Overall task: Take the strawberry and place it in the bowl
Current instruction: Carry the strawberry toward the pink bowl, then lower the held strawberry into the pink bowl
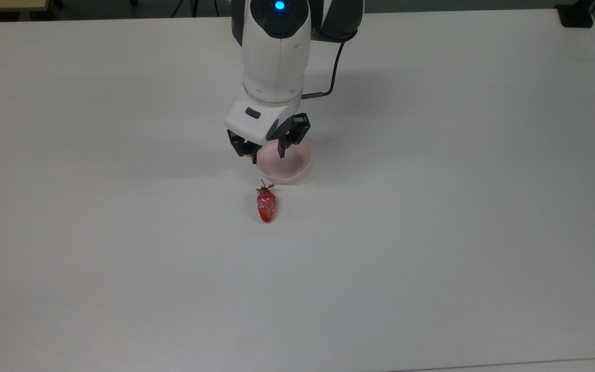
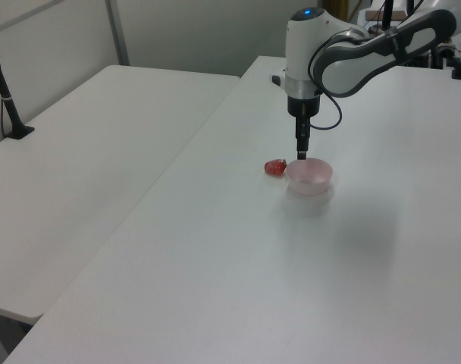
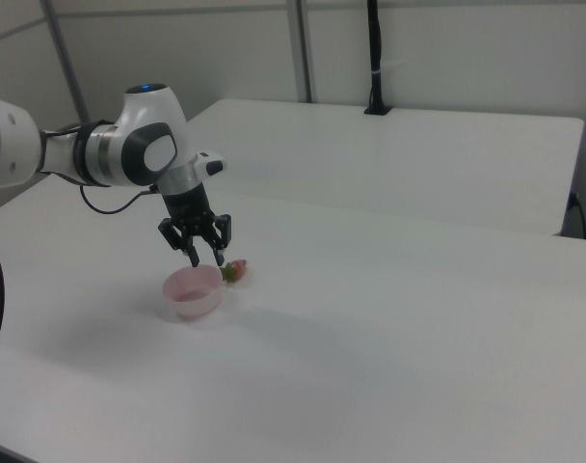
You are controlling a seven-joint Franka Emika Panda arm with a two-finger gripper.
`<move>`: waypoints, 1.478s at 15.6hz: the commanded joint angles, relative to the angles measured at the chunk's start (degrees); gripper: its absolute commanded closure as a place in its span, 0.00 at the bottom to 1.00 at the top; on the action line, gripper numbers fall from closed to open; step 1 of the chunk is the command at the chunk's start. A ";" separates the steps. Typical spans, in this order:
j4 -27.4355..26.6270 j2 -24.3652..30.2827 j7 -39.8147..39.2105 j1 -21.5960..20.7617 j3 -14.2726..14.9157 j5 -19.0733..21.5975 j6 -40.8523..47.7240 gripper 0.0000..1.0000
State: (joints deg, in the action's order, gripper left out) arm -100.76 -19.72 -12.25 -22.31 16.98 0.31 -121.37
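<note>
In the top view, the small glossy red strawberry with a green leafy top [image 1: 266, 204] is lying on the white table [image 1: 457, 232], just outside the small round pale pink plastic bowl [image 1: 292, 166], at about 7 o'clock from it. The black two-finger gripper [image 1: 266, 151] is hovering over the bowl's 10 o'clock rim, fingers spread apart and holding nothing.

In the left view, the strawberry [image 2: 274, 167] is resting close against the bowl's [image 2: 309, 177] wall at 9 o'clock, the gripper [image 2: 301, 155] hanging above the rim.

In the right view, the strawberry [image 3: 234, 272] is sitting at the bowl's [image 3: 192, 292] 2 o'clock, outside it. By this evidence, both steps are remaining: the fruit is neither held nor in the bowl.
</note>
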 commanded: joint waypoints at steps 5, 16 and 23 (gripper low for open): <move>4.42 -2.32 2.92 4.19 0.16 7.40 -1.23 0.33; 9.88 -13.59 7.41 4.12 -0.89 7.60 -9.94 0.25; 9.88 -13.68 7.15 4.47 -1.33 7.51 -9.94 0.65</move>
State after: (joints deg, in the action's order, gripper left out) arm -91.35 -33.52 -5.79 -17.86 15.77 7.57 -131.13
